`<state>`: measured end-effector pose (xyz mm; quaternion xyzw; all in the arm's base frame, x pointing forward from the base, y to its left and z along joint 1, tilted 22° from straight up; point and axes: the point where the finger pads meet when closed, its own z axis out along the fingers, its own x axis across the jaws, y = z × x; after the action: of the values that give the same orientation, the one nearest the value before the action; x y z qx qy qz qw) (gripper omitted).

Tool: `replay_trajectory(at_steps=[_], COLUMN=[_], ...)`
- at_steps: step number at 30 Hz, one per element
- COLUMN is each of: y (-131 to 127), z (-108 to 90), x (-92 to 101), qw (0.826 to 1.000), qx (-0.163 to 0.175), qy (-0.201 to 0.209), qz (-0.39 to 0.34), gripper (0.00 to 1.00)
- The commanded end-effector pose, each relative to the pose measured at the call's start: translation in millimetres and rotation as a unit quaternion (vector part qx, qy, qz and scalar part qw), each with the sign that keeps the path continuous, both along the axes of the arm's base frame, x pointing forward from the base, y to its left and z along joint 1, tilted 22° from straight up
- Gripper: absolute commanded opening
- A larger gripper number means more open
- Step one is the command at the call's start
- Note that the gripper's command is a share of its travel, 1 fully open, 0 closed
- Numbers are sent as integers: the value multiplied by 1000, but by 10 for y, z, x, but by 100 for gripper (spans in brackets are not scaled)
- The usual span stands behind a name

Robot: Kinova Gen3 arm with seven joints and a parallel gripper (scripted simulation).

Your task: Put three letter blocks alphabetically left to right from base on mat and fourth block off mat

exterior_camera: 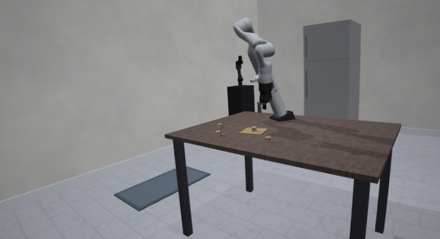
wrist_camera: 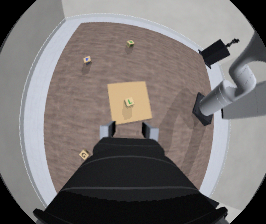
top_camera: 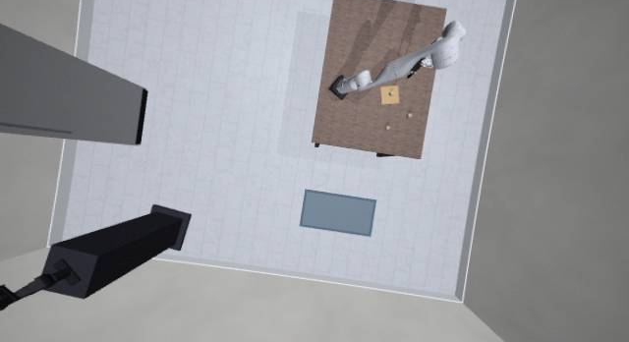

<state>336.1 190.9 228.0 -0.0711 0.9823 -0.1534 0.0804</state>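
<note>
The orange mat (top_camera: 384,100) (exterior_camera: 245,131) (wrist_camera: 116,91) lies flat on the table. A block with a green L on top (top_camera: 391,93) (exterior_camera: 254,129) (wrist_camera: 129,102) sits near the mat's middle, slightly turned. A block with a G on top (exterior_camera: 268,139) (wrist_camera: 84,155) lies off the mat, turned; the arm hides it in the top view. A block with a blue mark (top_camera: 410,115) (exterior_camera: 218,132) (wrist_camera: 87,60) and a block with a green mark (top_camera: 387,128) (exterior_camera: 220,126) (wrist_camera: 130,43) lie off the mat; their marks are too small to read. My gripper (exterior_camera: 262,107) (wrist_camera: 128,127) is open and empty, above the table.
The robot's base (top_camera: 338,87) (exterior_camera: 282,116) (wrist_camera: 202,109) stands on the wooden table (top_camera: 344,121) (exterior_camera: 309,146) (wrist_camera: 69,105) near one edge. A black pedestal (exterior_camera: 240,99), a fridge (exterior_camera: 330,71) and a blue floor mat (top_camera: 338,212) (exterior_camera: 161,188) are away from the table.
</note>
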Motion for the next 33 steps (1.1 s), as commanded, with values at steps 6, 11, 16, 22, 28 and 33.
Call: replay_trajectory(at_steps=[6,11,16,22,28,33], y=[1034,1466,1455,1447,1447,1447], z=[-287,-422,-430,-437,-427,-427], x=[770,1051,1035,1029,1031,1031], qw=[994,989,989,989,989,989], qx=[36,51,49,49,49,49], qy=[-47,-66,-63,-63,-63,-63], qz=[90,124,121,121,121,121], gripper=[100,100,100,100,100,100])
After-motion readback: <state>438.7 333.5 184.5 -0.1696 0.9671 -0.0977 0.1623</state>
